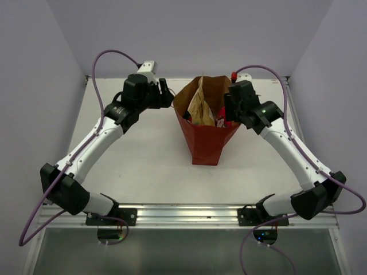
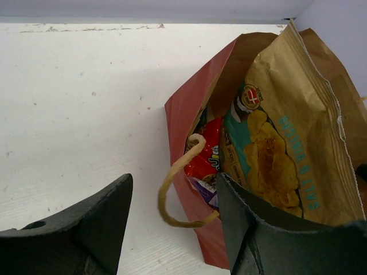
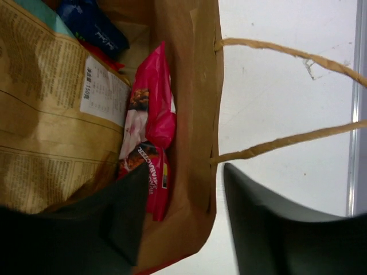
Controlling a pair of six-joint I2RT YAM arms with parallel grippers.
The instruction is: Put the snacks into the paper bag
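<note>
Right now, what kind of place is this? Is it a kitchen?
Probably a robot test lab, not a kitchen: two robot arms bolted to a metal rail, a white table, and plain pale walls boxing it in.

Paper bag (image 1: 204, 144), apparently full of snacks (image 1: 200, 107)

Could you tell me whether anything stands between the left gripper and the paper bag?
Nothing visible blocks it. The left gripper, jaws open, sits right beside the paper bag and its red-brown wall. Only the bag's own string handle loops across the gap between the fingers, above the table.
</note>
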